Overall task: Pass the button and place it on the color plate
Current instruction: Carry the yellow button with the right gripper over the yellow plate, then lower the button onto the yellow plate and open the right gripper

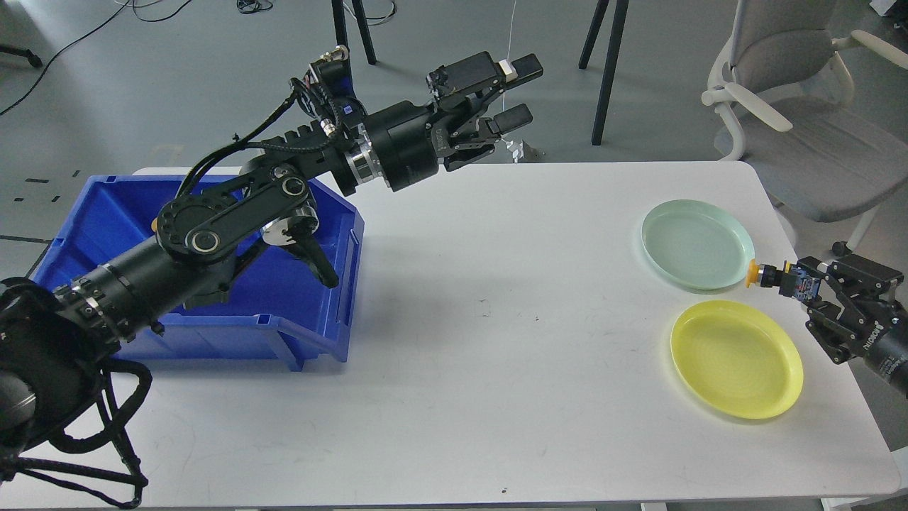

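Note:
My right gripper (805,287) is at the table's right edge, shut on a button (767,275) with a yellow cap and a black body. The button sticks out to the left, between the pale green plate (696,243) and the yellow plate (736,358), just above the yellow plate's far right rim. My left gripper (520,90) is open and empty, held high above the table's back edge, far left of the plates.
A blue bin (213,298) stands at the table's left under my left arm, with something yellow partly hidden inside. A grey office chair (809,128) stands behind the table's right corner. The white table (496,341) shows bare surface in the middle.

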Available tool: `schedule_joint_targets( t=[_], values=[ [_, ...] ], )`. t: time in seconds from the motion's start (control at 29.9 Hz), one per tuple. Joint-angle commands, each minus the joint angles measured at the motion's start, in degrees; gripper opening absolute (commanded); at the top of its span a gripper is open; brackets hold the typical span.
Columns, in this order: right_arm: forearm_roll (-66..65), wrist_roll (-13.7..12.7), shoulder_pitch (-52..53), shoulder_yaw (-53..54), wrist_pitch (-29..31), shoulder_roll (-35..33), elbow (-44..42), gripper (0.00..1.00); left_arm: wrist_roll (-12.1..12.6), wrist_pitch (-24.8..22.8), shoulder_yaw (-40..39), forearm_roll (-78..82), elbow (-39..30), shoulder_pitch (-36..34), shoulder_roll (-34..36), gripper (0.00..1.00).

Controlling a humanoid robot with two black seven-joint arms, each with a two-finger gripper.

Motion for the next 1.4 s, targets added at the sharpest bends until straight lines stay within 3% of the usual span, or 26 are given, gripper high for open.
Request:
schedule_joint_targets(
  t=[0.0, 0.2, 0.6, 1.1, 1.37],
  values=[
    [-7.4, 0.0, -0.2, -0.9, -5.4, -0.7, 0.0, 0.18, 0.0, 0.1, 0.0, -0.1, 0.0, 0.0, 0.0, 0.85],
    [-17.7, 0.0, 0.1, -4.8, -11.8, -1.4, 0.1, 0.18, 0.0, 0.1, 0.0, -0.2, 0.0, 0.1, 0.0, 0.86],
    [-24.3, 0.0, 6.1, -12.2, -11.9, -3.5, -0.9, 0.18, 0.0, 0.1, 0.0, -0.2, 0.1, 0.1, -0.1, 0.86],
    [-24.2, 0.0, 25.8, -38.6, -11.5, -2.2, -5.8, 0.19, 0.0, 0.1, 0.0, -0.2, 0.1, 0.1, -0.1, 0.87],
    [-24.2, 0.0, 27.5, -40.4, -11.5, -0.6, -6.4, 0.29, 0.0, 0.1, 0.0, -0.2, 0.1, 0.1, 0.0, 0.87]
  ],
)
